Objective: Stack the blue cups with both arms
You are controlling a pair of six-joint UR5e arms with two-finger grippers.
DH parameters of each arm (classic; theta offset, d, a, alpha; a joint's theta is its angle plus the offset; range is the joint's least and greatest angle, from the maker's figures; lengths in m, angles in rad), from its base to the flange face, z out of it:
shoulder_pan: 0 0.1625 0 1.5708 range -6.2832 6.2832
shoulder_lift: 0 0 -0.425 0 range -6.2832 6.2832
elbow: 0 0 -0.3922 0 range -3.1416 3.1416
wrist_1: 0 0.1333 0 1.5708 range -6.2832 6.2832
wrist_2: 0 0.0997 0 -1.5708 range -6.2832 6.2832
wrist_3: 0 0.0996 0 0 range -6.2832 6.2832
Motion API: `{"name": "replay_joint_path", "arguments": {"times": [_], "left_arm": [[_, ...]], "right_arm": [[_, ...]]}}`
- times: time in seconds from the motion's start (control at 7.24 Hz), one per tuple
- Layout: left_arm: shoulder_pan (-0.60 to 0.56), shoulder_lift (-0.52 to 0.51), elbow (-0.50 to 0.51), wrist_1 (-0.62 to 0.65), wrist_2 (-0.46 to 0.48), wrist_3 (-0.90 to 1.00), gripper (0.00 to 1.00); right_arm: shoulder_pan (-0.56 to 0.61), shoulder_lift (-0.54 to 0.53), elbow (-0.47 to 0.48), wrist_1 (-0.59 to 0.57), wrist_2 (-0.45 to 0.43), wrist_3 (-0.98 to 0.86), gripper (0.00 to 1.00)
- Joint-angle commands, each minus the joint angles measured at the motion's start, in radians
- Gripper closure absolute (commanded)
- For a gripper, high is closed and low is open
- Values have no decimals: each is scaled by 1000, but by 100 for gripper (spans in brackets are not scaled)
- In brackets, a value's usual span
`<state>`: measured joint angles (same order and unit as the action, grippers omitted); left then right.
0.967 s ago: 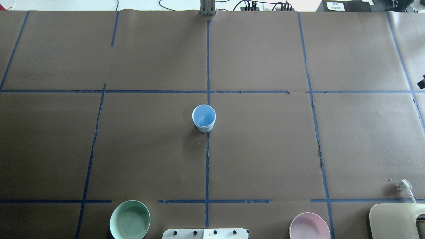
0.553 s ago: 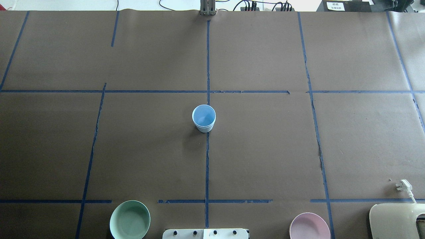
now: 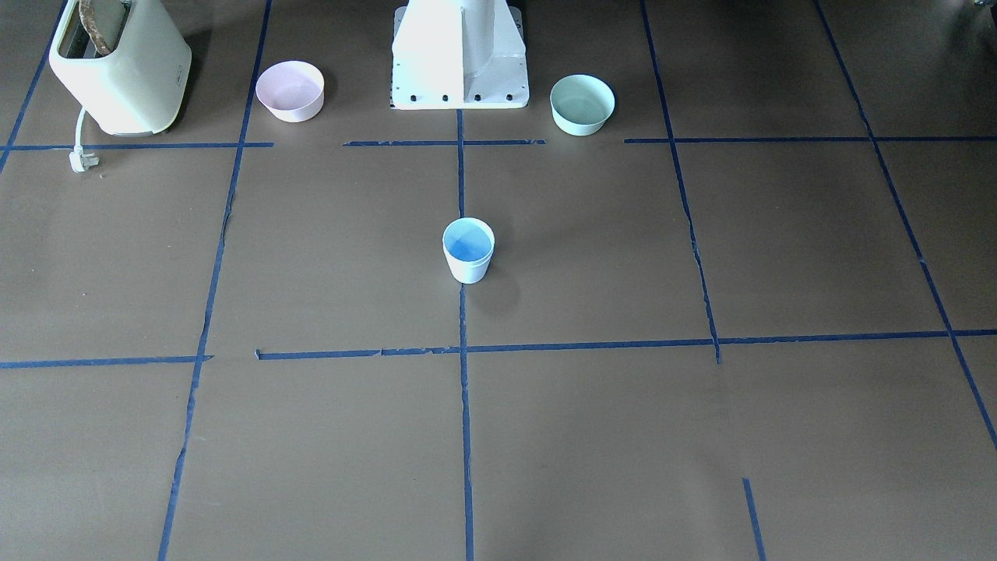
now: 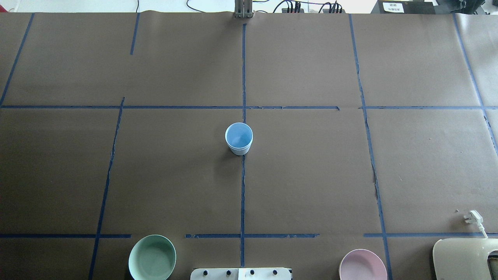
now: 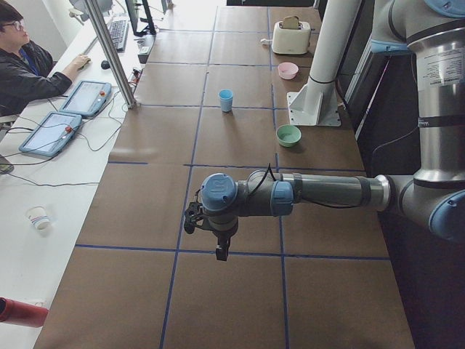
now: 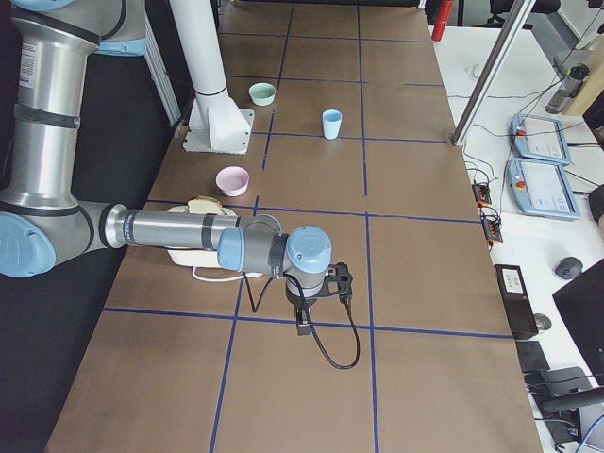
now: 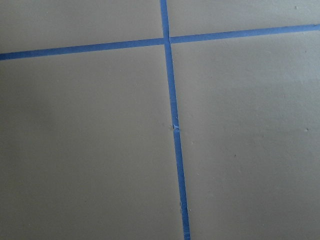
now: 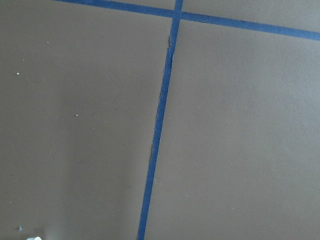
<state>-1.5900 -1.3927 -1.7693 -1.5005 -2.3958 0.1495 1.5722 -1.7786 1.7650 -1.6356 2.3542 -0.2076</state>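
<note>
One pale blue cup (image 4: 239, 139) stands upright at the table's middle on the centre tape line; it also shows in the front view (image 3: 468, 249). Only this one cup shape shows; whether a second cup sits nested in it I cannot tell. My left gripper (image 5: 220, 253) shows only in the exterior left view, pointing down over the table's left end, far from the cup. My right gripper (image 6: 302, 327) shows only in the exterior right view, over the right end. I cannot tell whether either is open or shut. Both wrist views show brown paper and blue tape, and the right one also a bit of the white plug.
A mint-green bowl (image 4: 152, 257) and a pink bowl (image 4: 362, 266) flank the white pedestal base (image 4: 240, 273) at the near edge. A cream toaster (image 4: 465, 258) with its plug (image 4: 472, 216) stands at the near right. An operator (image 5: 22, 58) sits beyond the far edge.
A dark part of the right arm at the overhead view's right edge has moved out of view. The cup has not moved.
</note>
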Motion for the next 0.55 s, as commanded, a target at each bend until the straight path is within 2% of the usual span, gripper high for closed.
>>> {"name": "replay_joint_path", "arguments": {"times": [0.0, 0.14, 0.41], "left_arm": [[1, 4, -1, 0, 45, 1, 0], [1, 4, -7, 2, 82, 1, 0], [4, 1, 1, 2, 83, -1, 0]], "right_arm": [[0, -1, -1, 0, 0, 1, 0], [0, -2, 1, 0, 2, 1, 0], [0, -2, 1, 0, 2, 1, 0]]}}
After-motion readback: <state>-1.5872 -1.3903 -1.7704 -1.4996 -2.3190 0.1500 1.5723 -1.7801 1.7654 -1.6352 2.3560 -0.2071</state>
